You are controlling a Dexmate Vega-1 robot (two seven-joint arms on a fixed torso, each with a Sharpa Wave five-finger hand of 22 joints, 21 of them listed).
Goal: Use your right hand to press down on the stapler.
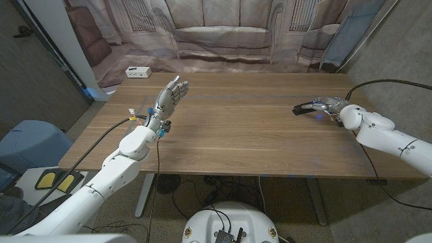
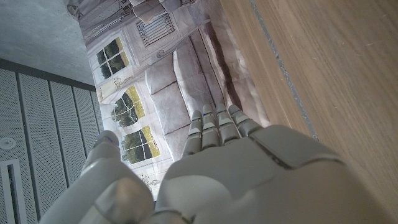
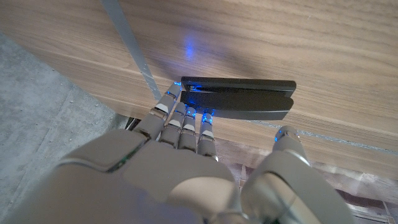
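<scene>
A black stapler (image 1: 302,108) lies on the wooden table (image 1: 236,135) near its right edge. My right hand (image 1: 330,105) is just to the right of it, fingers stretched out toward it. In the right wrist view the stapler (image 3: 239,98) lies lengthwise across the fingertips (image 3: 186,117), which reach its near end and seem to touch it; the thumb (image 3: 287,140) stands apart to one side. The right hand (image 3: 180,168) holds nothing. My left hand (image 1: 169,98) is raised over the table's left part, fingers straight and slightly spread, holding nothing. The left wrist view looks along the palm of that left hand (image 2: 249,168).
A small white box (image 1: 138,72) sits at the table's back left corner. A printed backdrop with a sofa (image 1: 223,34) hangs behind the table. A black cable (image 1: 378,84) loops by the right arm. A blue chair (image 1: 30,145) stands left of the table.
</scene>
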